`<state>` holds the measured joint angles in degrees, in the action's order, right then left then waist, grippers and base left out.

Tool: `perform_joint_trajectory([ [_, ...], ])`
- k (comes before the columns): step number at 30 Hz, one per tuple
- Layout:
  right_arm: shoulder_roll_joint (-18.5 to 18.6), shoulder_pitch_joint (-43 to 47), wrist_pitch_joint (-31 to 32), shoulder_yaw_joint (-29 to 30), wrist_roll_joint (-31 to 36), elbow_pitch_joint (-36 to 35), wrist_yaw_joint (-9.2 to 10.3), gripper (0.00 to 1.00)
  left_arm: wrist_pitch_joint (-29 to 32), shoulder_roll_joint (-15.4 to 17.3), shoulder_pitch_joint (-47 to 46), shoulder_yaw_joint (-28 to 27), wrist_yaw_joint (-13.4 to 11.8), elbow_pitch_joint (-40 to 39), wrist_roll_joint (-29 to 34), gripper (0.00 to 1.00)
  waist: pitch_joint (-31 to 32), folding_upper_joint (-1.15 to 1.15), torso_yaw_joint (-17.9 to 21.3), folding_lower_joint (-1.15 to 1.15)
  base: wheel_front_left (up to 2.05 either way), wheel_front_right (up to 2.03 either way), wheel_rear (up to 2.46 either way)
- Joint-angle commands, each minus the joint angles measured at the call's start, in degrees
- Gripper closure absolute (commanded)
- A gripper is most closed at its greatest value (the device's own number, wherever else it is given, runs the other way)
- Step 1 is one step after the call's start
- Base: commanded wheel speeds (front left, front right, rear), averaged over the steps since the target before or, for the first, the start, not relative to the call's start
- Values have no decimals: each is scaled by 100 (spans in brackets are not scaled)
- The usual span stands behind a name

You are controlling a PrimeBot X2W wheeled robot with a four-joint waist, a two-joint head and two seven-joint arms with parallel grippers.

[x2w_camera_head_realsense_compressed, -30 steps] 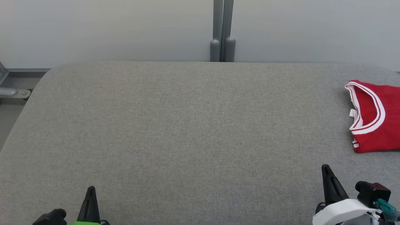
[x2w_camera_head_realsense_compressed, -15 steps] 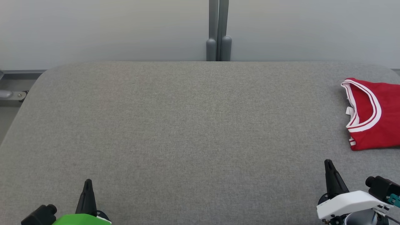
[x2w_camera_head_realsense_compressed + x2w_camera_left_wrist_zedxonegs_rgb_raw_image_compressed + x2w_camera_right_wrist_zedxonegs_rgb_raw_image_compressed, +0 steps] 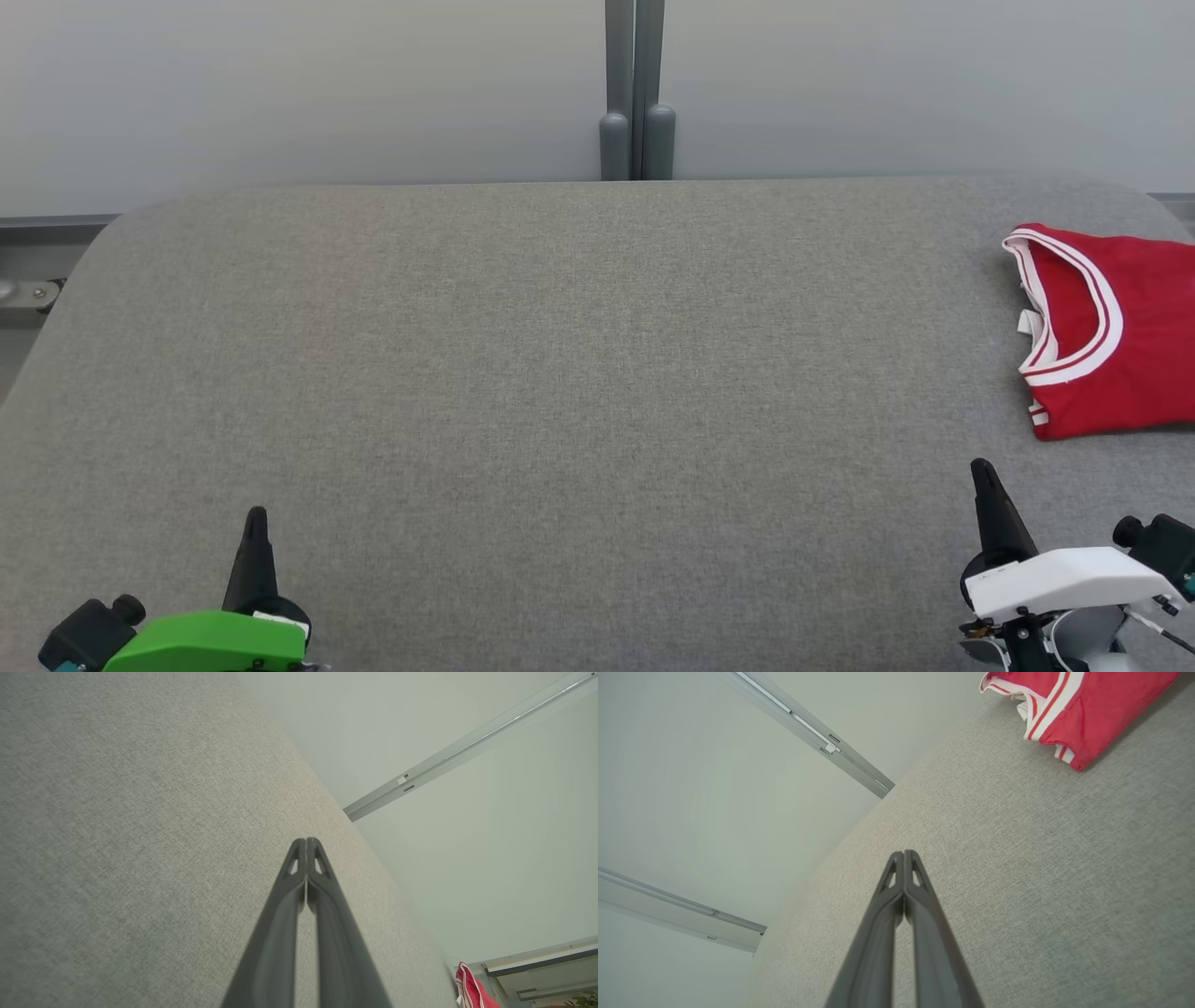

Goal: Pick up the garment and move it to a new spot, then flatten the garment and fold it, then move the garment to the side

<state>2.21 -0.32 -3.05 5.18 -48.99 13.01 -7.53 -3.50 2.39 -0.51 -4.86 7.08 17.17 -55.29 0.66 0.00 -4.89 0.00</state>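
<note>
Head view takes in the grey padded table (image 3: 560, 373) first, wide across the middle. The red garment (image 3: 1120, 355), collar trimmed in white stripes, lies folded at three o'clock by the table's right edge, partly out of frame. Against a second ago the whole picture has slid: the wall post (image 3: 633, 93) and the garment alike sit further left, so the camera has turned, not the cloth. I judge the move to the side still under way. The left gripper (image 3: 255, 527) at seven o'clock and the right gripper (image 3: 985, 485) at five o'clock are both closed on nothing, well apart from the garment. A small white tag (image 3: 1027, 324) in the collar carries no writing I can read.
</note>
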Motion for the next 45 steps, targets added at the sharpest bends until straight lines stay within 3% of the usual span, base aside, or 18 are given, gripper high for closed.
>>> perform_joint_trajectory([
  [1, 40, -122, 29, 28, -156, -37, 1, 100, 36, 38, -147, -21, 29, -75, -161, 100, -1, 0, 6, 0, 0, 0, 0],
  [16, 52, -274, 312, 69, -1376, -2, 2, 100, 311, 48, -287, -57, 38, -156, -1200, 100, -20, 0, 117, 0, 0, 0, 0],
  [45, 68, -466, 696, 127, -3022, 51, 2, 100, 695, 61, -459, -109, 53, -256, -2606, 100, -51, 0, 300, 0, 0, 0, 0],
])
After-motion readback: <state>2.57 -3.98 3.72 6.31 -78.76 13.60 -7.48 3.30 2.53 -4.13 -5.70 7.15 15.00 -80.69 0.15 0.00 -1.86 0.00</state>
